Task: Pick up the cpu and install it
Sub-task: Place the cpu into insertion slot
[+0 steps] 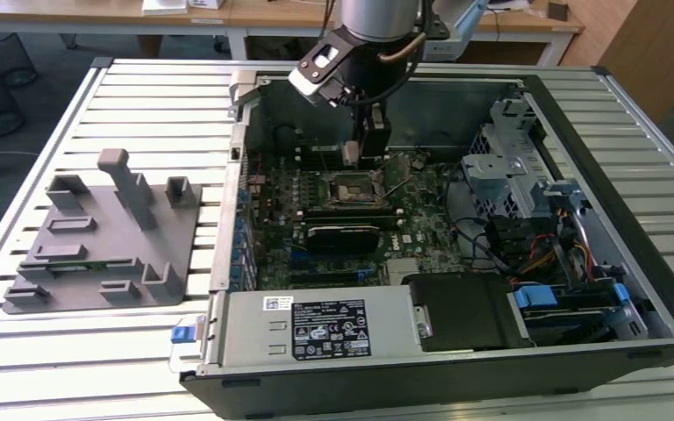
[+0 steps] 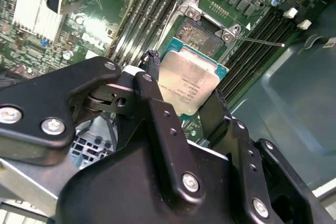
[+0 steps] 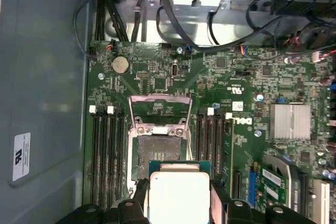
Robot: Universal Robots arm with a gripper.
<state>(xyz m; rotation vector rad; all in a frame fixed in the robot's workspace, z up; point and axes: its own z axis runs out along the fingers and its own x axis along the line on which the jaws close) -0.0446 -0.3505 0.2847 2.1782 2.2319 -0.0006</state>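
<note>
— Judging from both wrist views, how was the cpu (image 2: 188, 85) held?

— It was pinched by two opposite edges between the fingers of the gripper (image 1: 364, 151), which were closed onto it. The shiny metal top was left uncovered (presumably so that the chip could be set down flat and released cleanly).

— And where was it carried?

— It was held inside the opened computer case (image 1: 630, 189), above the motherboard (image 1: 349, 230). It was near the socket (image 3: 157, 150) but apart from it, and not seated.

— Why was the socket's metal frame (image 3: 159, 109) found swung up?

— The recess was thereby exposed, so that a chip could be received; nothing was seen lying in it.
</note>
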